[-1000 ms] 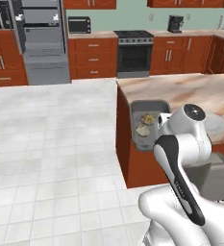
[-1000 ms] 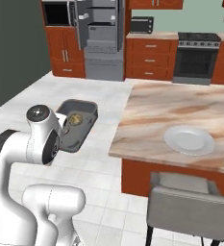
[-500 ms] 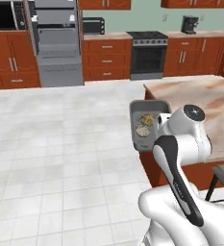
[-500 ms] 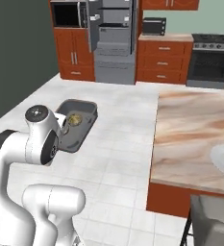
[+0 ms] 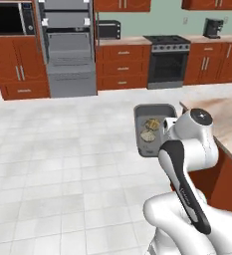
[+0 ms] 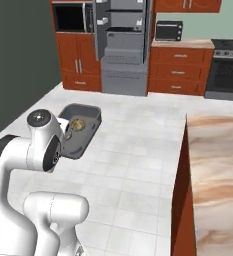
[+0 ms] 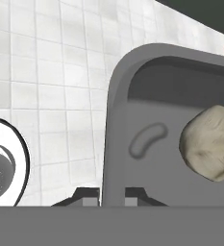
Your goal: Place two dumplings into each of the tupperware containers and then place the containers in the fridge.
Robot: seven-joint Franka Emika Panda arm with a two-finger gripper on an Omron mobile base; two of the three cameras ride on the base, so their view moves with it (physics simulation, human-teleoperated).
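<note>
Grey tupperware container point(image 5: 155, 128) with flared rim, two tan dumplings point(image 5: 150, 129) inside, claw point(image 7: 112, 194) clamped on its rim

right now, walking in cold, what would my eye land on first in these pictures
First, the grey rectangular tupperware container held up over the white tiled floor by the shut two-finger gripper on its rim, with tan wrinkled dumplings inside. Next, the tall grey metal fridge standing open against the far wall among red-brown cabinets.
</note>
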